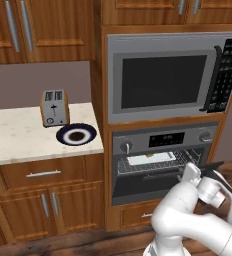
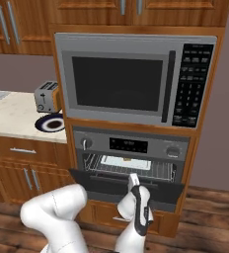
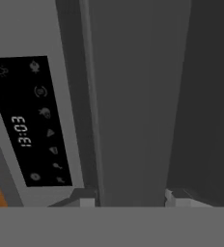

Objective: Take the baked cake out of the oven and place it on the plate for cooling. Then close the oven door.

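Where the arm reaches forward to the oven (image 2: 131, 148), the gripper (image 3: 128, 198) is clamped on the long bar handle (image 3: 128, 111) of the oven door (image 2: 101, 184). In the hand view the two finger tips (image 3: 85, 198) stand on either side of the grey bar, pressed to it, with nothing else between them. Beside the bar in that view is the oven's dark display strip (image 3: 29, 120), showing pale digits. In the right base view the hand sits at the front edge of the door, which is swung only partly down, so the oven's mouth is open.

Inside the oven, a pale flat baking tray (image 1: 153, 159) lies on the upper wire rack (image 1: 153, 167). The baked cake (image 1: 149, 155), a small tan block, sits on that tray towards its back edge, and shows in the right base view too (image 2: 128, 159).

To the left of the oven, on the pale stone counter (image 1: 18, 140), the plate (image 1: 76, 134) lies flat close to the counter's end nearest the oven, with nothing on it. A toaster (image 1: 54, 107) stands just behind the plate. Directly above the oven is the microwave (image 1: 163, 80), with its door shut.
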### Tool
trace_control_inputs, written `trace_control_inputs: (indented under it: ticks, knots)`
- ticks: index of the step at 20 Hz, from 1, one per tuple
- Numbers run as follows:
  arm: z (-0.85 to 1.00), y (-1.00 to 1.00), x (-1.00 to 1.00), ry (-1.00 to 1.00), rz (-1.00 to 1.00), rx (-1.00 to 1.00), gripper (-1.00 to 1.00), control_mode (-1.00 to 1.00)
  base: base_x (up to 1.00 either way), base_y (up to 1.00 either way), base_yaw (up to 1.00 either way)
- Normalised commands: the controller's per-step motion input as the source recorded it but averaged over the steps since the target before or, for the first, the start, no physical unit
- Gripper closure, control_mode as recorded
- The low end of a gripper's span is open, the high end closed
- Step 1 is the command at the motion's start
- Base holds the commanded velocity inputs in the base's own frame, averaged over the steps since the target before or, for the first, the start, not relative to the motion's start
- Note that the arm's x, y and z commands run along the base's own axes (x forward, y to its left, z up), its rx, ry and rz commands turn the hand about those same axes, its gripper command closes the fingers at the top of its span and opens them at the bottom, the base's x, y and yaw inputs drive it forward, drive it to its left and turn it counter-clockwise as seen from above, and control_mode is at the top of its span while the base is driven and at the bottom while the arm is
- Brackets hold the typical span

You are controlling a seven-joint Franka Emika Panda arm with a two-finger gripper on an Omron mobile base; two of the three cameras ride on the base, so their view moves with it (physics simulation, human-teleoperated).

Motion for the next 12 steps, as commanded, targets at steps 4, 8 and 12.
trace_control_inputs:
  ticks: [4,8,12]
  knots:
    - [0.00,-0.08,-0.32,0.01,0.00,0.00,1.00,-1.00,0.00,0.00,0.00]
    - [0.00,-0.08,-0.30,0.02,0.00,0.00,-1.00,-1.00,0.00,0.00,0.00]
    - [0.00,-0.09,-0.24,0.04,0.00,0.00,-1.00,-1.00,0.00,0.00,0.00]
